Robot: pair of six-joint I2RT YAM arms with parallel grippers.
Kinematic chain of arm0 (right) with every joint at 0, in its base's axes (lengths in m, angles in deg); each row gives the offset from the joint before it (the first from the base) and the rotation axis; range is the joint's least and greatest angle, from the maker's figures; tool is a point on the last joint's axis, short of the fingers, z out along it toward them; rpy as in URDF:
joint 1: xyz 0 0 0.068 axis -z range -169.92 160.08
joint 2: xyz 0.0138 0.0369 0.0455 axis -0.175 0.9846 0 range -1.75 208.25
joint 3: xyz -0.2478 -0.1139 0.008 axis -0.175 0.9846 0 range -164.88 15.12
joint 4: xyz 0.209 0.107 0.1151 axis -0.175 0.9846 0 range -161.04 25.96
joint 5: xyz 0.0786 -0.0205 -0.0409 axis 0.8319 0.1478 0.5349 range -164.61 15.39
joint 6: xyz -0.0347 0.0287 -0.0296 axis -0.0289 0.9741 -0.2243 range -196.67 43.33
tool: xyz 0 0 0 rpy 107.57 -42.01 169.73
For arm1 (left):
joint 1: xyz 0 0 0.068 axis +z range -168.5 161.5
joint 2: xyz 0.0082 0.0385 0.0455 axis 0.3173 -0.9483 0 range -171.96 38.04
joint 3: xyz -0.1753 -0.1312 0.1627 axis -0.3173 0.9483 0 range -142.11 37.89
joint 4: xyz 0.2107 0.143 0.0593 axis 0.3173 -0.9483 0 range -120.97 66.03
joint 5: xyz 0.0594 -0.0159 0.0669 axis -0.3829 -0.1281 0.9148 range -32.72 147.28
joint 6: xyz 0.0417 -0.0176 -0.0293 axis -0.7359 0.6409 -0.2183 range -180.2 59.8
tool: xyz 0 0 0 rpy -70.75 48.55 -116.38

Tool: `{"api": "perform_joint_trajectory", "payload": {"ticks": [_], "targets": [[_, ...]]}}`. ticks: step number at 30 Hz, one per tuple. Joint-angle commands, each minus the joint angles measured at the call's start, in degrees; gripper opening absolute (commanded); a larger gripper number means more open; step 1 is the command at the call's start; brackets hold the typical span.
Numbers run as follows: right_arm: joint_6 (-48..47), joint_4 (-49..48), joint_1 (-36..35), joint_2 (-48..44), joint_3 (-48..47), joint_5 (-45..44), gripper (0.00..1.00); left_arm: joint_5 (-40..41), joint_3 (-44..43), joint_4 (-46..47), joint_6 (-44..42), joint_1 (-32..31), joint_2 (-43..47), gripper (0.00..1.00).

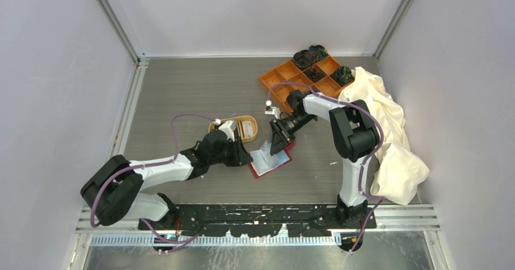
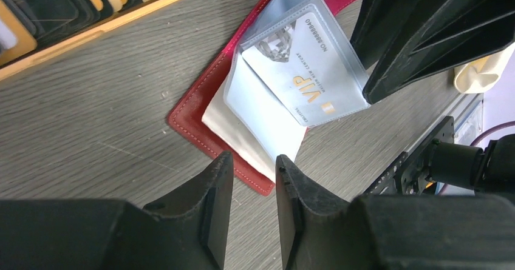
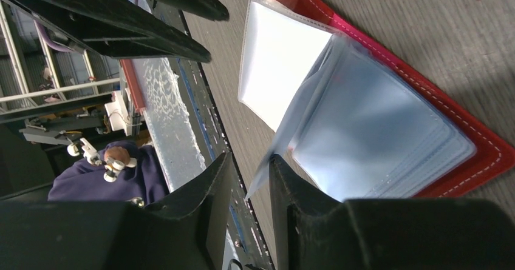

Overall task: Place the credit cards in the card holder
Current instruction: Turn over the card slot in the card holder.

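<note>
Right gripper [image 3: 248, 179] closing on a clear sleeve [image 3: 270, 161] of the red card holder [image 1: 270, 161]; left gripper [image 2: 254, 173] nearly closed, empty; steadying the page advisable.

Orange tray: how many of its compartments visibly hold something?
4: dark items fill four compartments of the orange tray along its far and right side, nearest the cream cloth, which may hide others.

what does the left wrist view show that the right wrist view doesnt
Only the left wrist view shows the white VIP card inside a clear sleeve, and the tan dish with more cards standing in it. Only the right wrist view shows the right gripper closing on the edge of a clear sleeve. Both show the open red card holder lying on the table.
</note>
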Motion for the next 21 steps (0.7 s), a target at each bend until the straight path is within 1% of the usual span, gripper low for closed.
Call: {"api": "perform_joint_trajectory", "payload": {"ticks": [1,10,15,21], "targets": [[1.5,-0.9,-0.5,-0.3,-0.8,2.8,0.34,-2.1,-2.8,4.9,1.0,-1.0,-3.4,0.32],[4.0,-2.5,-0.6,-0.5,-0.4,4.3,0.26,-1.1,-3.7,7.0,1.5,-2.5,-5.7,0.34],[5.0,-3.0,-0.7,-0.2,-0.3,3.3,0.18,-1.1,-4.3,7.5,1.6,-2.9,-7.1,0.34],[5.2,-3.0,-1.0,-0.3,-0.3,3.3,0.15,-0.1,-3.8,7.2,1.7,-3.1,-6.1,0.34]]}}
